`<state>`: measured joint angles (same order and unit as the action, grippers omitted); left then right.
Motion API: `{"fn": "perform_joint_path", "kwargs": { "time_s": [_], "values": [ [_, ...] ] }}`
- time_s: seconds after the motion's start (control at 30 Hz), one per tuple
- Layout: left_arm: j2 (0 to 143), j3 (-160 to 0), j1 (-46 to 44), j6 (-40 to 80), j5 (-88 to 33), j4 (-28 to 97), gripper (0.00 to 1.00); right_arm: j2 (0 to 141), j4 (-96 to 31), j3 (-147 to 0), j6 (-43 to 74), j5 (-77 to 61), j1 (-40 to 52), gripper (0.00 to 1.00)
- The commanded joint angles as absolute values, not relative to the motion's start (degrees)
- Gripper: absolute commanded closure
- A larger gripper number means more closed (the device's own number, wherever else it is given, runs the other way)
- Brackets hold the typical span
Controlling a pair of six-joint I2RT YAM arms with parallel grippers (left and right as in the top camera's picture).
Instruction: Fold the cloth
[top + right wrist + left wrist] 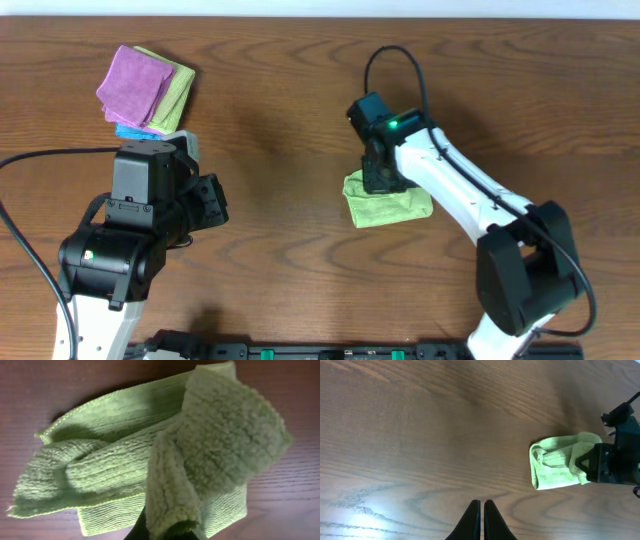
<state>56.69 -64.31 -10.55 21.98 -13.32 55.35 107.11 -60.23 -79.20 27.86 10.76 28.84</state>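
Observation:
A light green cloth (390, 208) lies bunched and partly folded on the wooden table right of centre. My right gripper (381, 180) is down on its left part, shut on a fold of the cloth (220, 445) and lifting it over the layers below. The cloth also shows in the left wrist view (559, 461), with the right gripper's black body covering its right end. My left gripper (482, 505) is shut and empty, over bare table well to the left of the cloth.
A stack of folded cloths, purple (133, 85) on top of yellow-green (176, 92) and blue (131, 130), sits at the far left corner. The left arm's base (110, 260) fills the near left. A black cable (395, 60) loops behind the right gripper.

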Motion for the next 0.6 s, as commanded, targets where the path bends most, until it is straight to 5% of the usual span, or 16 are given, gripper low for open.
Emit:
{"fn": "perform_joint_path", "kwargs": {
  "time_s": [0.0,0.2,0.27,0.33,0.57],
  "values": [
    [56.51,-64.66,-10.31,20.27,-13.1,55.57,0.94,107.94,-60.4,-79.77,29.08,11.55,30.24,0.98],
    [56.51,-64.66,-10.31,20.27,-13.1,55.61,0.94,107.94,-59.88,-79.77,29.1,8.78,31.77,0.9],
    [56.51,-64.66,-10.31,20.27,-13.1,55.59,0.92,107.96,-59.0,-79.75,29.08,5.41,32.4,0.54],
    [56.51,-64.66,-10.31,20.27,-13.1,55.57,0.89,107.96,-57.54,-79.75,29.02,0.47,33.12,0.37],
    [56.51,-64.66,-10.31,20.27,-13.06,55.55,0.89,107.96,-51.92,-79.75,23.46,-14.92,33.93,0.34]
  ]
}}
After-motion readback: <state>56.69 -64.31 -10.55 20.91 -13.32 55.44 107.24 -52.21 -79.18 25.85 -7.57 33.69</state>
